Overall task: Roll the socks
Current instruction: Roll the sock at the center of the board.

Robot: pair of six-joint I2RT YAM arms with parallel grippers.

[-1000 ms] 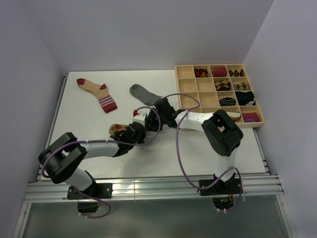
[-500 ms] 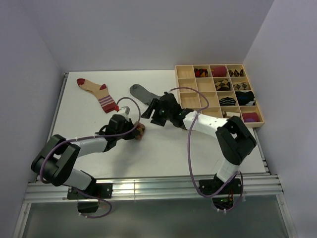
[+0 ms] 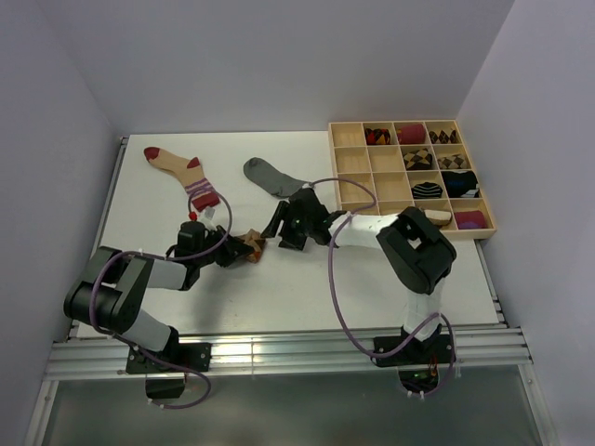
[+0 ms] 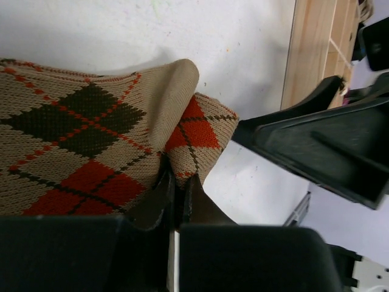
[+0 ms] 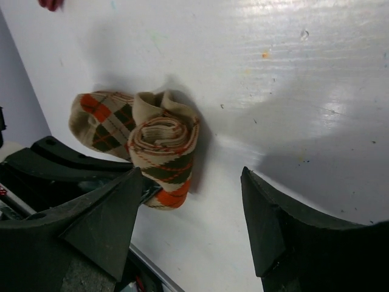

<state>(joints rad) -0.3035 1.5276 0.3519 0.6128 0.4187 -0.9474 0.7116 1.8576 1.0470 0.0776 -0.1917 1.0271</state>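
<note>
Left gripper [image 4: 177, 185]: pinching argyle sock [image 4: 79, 134].
Right gripper [image 5: 189, 210]: spread, sock at ten o'clock.
Advice: tuck cuff tightly; roll seems loose.

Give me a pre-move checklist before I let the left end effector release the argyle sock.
1. Left end effector clamped on the argyle sock: ok, jaws shut on its fabric edge.
2. Right end effector open: ok, jaws apart, nothing gripped.
3. Roll finished: cannot tell. The right wrist view shows a spiral at one end, but a flatter part lies beside it.
4. Sock supported by the table: ok, it rests on the surface.
5. Grey sock and beige sock rolled: not ok, both lie flat.
</note>
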